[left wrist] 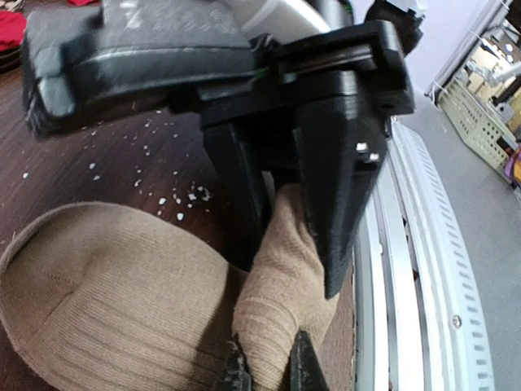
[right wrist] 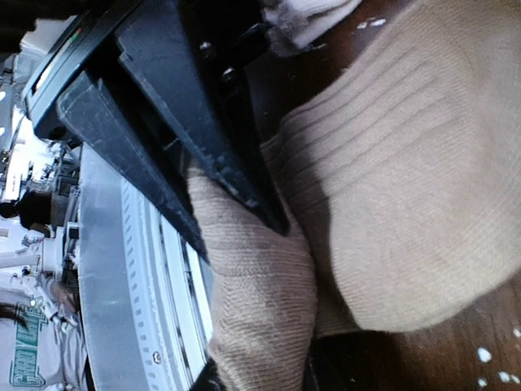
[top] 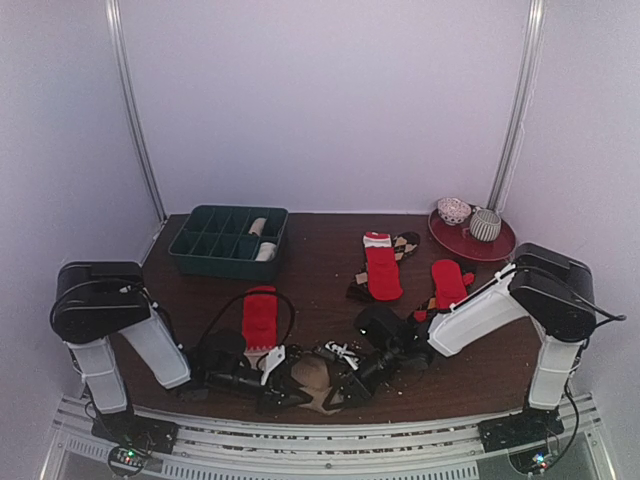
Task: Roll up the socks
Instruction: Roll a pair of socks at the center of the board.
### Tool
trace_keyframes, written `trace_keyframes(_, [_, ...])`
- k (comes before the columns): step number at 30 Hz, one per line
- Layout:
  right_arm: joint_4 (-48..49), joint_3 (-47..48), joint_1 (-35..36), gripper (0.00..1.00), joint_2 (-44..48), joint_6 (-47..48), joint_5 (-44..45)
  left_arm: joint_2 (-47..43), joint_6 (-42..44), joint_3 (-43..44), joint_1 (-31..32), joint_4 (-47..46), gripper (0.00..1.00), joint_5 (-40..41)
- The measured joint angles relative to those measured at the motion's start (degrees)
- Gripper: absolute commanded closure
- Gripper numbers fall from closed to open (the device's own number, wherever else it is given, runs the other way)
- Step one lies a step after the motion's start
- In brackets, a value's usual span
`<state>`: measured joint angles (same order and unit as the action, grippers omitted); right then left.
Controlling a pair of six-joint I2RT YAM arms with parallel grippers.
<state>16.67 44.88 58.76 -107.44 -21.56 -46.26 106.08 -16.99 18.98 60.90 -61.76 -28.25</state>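
Now you are starting the roll, left hand (left wrist: 269, 368) and right hand (right wrist: 259, 376) clenching the tan sock (left wrist: 106, 293). Next, likely turning both together.

A green compartment tray (top: 215, 266) sits apart from a red plate (top: 455, 241) bearing perhaps two bowls (top: 484, 224).

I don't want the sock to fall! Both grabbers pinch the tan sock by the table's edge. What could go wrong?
The left gripper and right gripper pinch the same fold of the tan sock, very close together; they might bump or tug it from each other.
That fold sits beside the metal rail at the near edge, so a dropped sock could slide off.
White crumbs on the table could get rolled in.
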Motion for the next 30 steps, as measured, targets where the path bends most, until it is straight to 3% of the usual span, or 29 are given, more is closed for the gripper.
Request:
trace_keyframes(8, [-6.3,-4.8,0.6,0.55,12.6,5.8,18.7,2.7,-10.1,-3.5,0.3,-8.2,1.00,4.1])
trace_keyframes(12, [-2.7,-13.1,2.8,0.51,25.0,12.5,30.5,4.9,-13.2,-4.2,0.0,-12.7,1.00,3.9])
trace_keyframes(15, [3.1,-17.5,8.2,0.50,29.6,18.4,36.2,5.2,-13.9,-4.3,-0.1,-13.7,1.00,3.8])
trace_keyframes(23, [10.9,-18.6,22.5,0.50,23.6,31.4,47.2,5.5,-14.4,-4.3,-0.3,-14.1,1.00,3.5])
trace_keyframes(30, [15.1,-18.2,25.1,0.50,17.1,38.6,55.6,5.9,-14.4,-4.2,-0.6,-14.8,1.00,2.7])
